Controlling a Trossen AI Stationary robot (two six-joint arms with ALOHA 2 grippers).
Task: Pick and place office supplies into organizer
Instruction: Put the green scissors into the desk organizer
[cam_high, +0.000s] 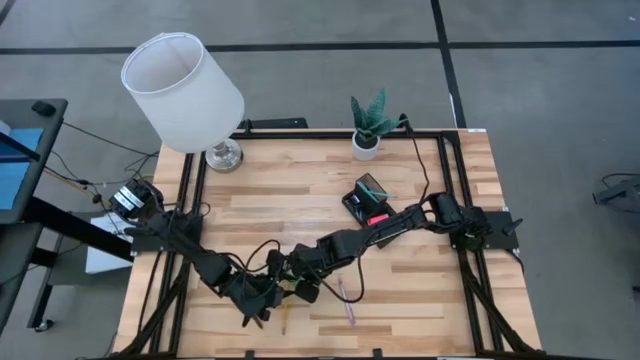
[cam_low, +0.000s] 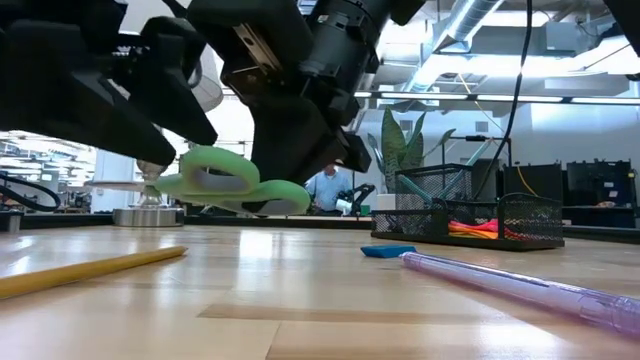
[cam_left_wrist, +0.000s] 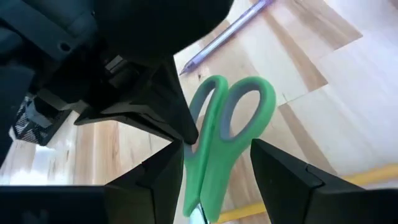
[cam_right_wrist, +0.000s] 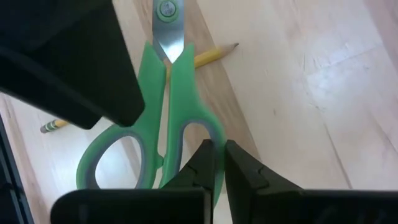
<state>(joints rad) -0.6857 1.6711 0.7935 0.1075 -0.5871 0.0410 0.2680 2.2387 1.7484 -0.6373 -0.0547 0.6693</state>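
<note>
The green-handled scissors (cam_low: 232, 185) hang clear above the wooden table near its front middle. My right gripper (cam_right_wrist: 221, 163) is shut on one of their handle loops. My left gripper (cam_left_wrist: 217, 177) is open, and its two fingers stand on either side of the scissors' handle shanks (cam_left_wrist: 208, 180). In the high view both grippers meet at the front of the table, the left (cam_high: 255, 300) and the right (cam_high: 300, 278). The black mesh organizer (cam_high: 368, 200) stands at the back right with pink things in it. My right gripper pinches the rim of one handle loop (cam_right_wrist: 202, 134) between its two fingers, which slant down from above. The scissors are lifted clear of the table and lie roughly level, with the blades pointing away from the fingers. Whether my left gripper touches the scissors, I cannot tell.
On the table under the grippers lie a yellow pencil (cam_high: 283, 320) and a purple pen (cam_high: 345, 298). A blue eraser (cam_low: 388, 250) lies in front of the organizer. A white lamp (cam_high: 185, 95) stands at the back left, and a potted plant (cam_high: 368, 125) stands behind the organizer.
</note>
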